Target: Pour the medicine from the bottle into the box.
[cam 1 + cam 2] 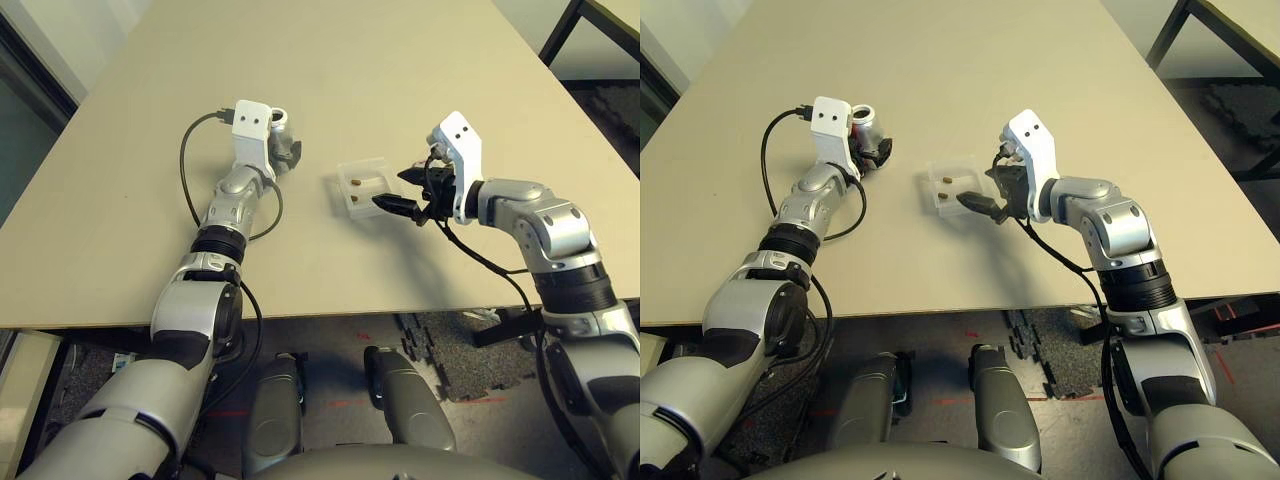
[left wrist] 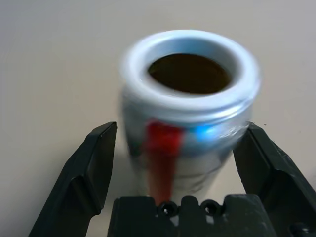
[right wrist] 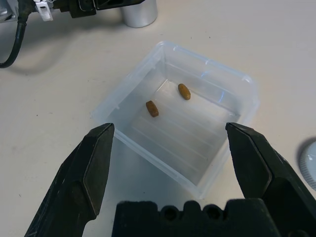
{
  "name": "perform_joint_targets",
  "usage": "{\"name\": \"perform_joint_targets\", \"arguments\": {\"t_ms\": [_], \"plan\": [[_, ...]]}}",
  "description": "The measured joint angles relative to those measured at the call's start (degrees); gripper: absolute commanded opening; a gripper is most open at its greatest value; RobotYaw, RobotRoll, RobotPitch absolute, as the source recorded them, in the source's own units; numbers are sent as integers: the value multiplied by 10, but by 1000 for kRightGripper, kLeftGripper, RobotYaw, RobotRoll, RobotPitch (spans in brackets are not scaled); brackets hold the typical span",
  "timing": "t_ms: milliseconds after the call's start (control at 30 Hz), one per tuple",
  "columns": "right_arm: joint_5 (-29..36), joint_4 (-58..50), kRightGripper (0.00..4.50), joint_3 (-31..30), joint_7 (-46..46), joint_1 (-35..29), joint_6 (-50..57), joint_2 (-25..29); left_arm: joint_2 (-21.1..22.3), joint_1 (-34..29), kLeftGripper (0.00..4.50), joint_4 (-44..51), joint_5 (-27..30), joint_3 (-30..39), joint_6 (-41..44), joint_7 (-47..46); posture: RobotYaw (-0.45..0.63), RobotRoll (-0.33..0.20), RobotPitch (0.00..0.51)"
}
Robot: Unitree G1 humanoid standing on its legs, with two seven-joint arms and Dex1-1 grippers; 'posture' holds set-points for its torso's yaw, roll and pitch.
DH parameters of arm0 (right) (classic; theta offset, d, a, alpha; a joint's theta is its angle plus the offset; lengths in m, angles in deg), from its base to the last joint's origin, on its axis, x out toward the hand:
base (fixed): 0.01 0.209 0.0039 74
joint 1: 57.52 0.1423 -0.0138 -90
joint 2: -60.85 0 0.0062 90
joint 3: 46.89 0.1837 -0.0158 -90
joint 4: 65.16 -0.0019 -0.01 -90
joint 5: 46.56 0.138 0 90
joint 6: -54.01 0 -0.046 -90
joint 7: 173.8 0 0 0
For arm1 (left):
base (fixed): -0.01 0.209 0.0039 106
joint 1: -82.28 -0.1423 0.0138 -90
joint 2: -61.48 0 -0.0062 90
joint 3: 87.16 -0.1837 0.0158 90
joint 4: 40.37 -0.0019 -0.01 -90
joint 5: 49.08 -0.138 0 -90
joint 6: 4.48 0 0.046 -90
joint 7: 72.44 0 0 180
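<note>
The beige tabletop (image 1: 400, 80) stretches away toward 12 o'clock, with the robot's left arm (image 1: 190, 310) reaching in from 7 o'clock and its right arm (image 1: 572, 285) from 5 o'clock. At the end of the left arm, the left end effector (image 2: 181, 124) stands open, its fingers on either side of the bottle with a gap showing, so it has no grip on it. The right end effector (image 3: 170, 124) is wide open and empty, at the 3 o'clock side of the clear plastic box (image 1: 968, 166), fingers pointing toward 9 o'clock. The box sits on the tabletop; from it, the silver bottle (image 1: 868, 128) stands upright and uncapped toward 10 o'clock. A round grey cap (image 3: 310, 164) lies on the tabletop, apart from the box. Inside the box are two brown pills, one (image 1: 947, 180) toward 10 o'clock, the other (image 1: 943, 196) toward 8 o'clock, not touching.
</note>
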Motion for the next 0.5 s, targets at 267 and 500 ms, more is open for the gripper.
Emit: {"name": "perform_joint_targets", "arguments": {"t_ms": [267, 500], "plan": [[0, 0, 4500, 2, -1, 0, -1, 0, -1, -1, 4466, 1, 1, -1, -2, 4, -64, 0, 151], [4, -3, 4500, 16, -2, 0, 0, 0, 0, -40, 4466, 53, 6, -1, 16, 21, -59, 0, 160]]}}
